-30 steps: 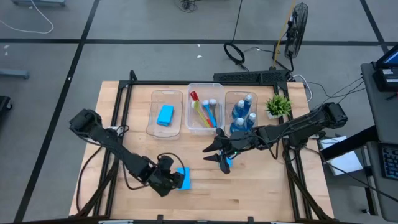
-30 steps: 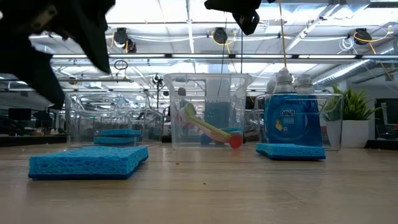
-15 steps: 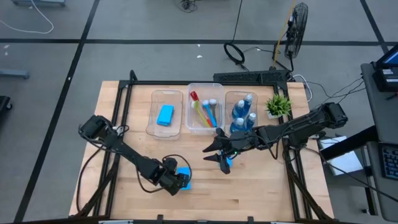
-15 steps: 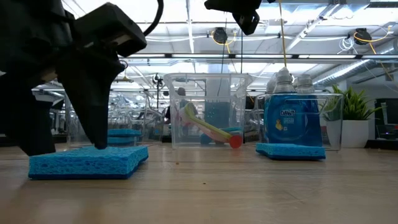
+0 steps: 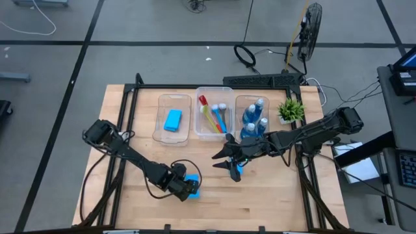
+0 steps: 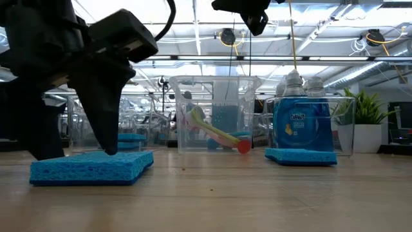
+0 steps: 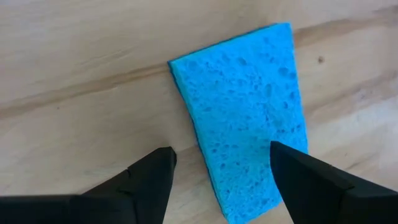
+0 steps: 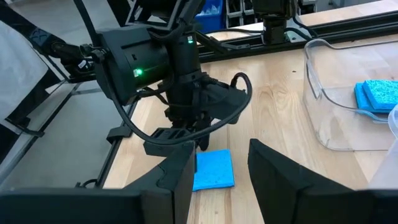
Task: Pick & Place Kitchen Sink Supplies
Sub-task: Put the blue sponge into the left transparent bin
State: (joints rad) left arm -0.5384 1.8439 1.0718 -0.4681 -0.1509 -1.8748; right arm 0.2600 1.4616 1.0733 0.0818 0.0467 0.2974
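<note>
The left gripper (image 5: 188,186) stood over a loose sponge (image 7: 245,112) lying flat on the table (image 5: 273,201), at about seven o'clock from the table's middle in the high view. Its jaws were spread, one finger beside a long edge of the sponge and the other over the sponge itself, and had not yet closed on it; the low view showed the fingers down near the level of the sponge's top.

The sponge looked light, soft and porous, so it would likely squash under a firm pinch rather than slip. A hold across the short width, near the middle of its length, seemed best; a grip near one end would probably let the far end droop. Being so thin, it would need the fingertips down almost to the wood to catch its edges.

The right gripper (image 5: 234,170) hung above the table at about five o'clock from the middle tub (image 5: 197,110), jaws apart and empty, over a second sponge (image 6: 300,156) just in front of the bottle tub.

Two stacked sponges already lay in the tub at eleven o'clock, brushes (image 5: 213,117) in the middle tub, and bottles (image 5: 254,119) in the tub at one o'clock. That suggested the loose sponges belonged in the eleven o'clock tub.
</note>
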